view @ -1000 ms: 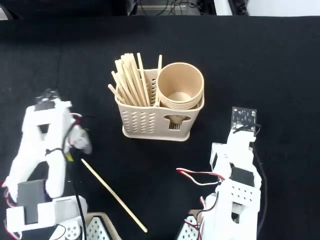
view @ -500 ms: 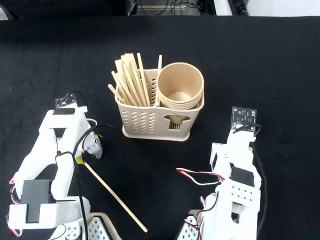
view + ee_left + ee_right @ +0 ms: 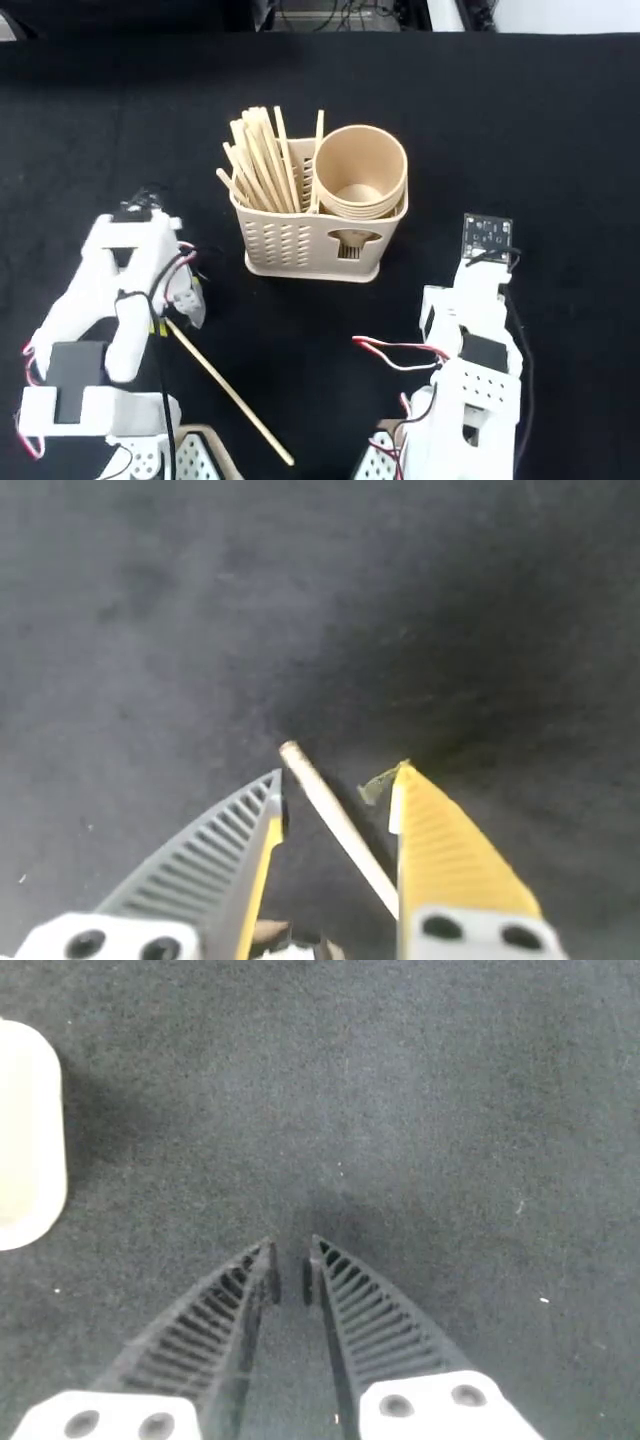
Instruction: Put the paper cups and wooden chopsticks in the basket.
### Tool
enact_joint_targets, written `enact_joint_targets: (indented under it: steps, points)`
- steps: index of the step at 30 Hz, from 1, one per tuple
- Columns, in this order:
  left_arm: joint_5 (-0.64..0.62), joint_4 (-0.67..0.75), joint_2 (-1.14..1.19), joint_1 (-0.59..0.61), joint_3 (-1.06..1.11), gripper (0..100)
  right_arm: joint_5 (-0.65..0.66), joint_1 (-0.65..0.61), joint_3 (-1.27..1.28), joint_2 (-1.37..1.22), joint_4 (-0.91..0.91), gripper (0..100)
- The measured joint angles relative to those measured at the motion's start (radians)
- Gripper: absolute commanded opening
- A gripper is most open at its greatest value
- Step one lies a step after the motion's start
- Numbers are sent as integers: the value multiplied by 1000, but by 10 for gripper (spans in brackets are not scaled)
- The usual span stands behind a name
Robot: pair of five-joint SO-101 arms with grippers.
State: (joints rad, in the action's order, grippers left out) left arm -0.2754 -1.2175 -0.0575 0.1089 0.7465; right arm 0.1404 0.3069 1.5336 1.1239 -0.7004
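Left pincer (image 3: 338,773) gapes around 1 pale, slim, round-tipped wooden chopstick (image 3: 340,825), not gripping it.

Over the last second the left arm (image 3: 105,295) has swung in toward the basket (image 3: 300,250), its wrist travelling from well out to the side to a spot nearer the basket's front corner. Most of that travel came in the first half second (the later shift is slight, a small drop back away from the basket). The left gripper (image 3: 338,775) has come to the loose chopstick (image 3: 230,393) lying on the worktop in front of the basket, and its jaws now stand apart on either side of the end of the stick nearer the basket.
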Motion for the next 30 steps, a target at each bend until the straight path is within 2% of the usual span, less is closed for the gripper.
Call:
enact_joint_targets:
  steps: [2,5,8,19,23,30]
  points:
    - [2,38,58,-20,14,181,0,0,0,0,0,64]
    - [2,14,141,-28,-43,170,0,0,0,0,0,64]
    - [2,8,195,-28,-83,88,0,0,0,0,0,64]
    - [-3,8,218,9,-124,28,0,0,0,0,0,64]
    - [-12,8,180,34,-126,31,0,0,0,0,0,64]
    - [-75,-26,-32,44,-124,31,0,0,0,0,0,64]
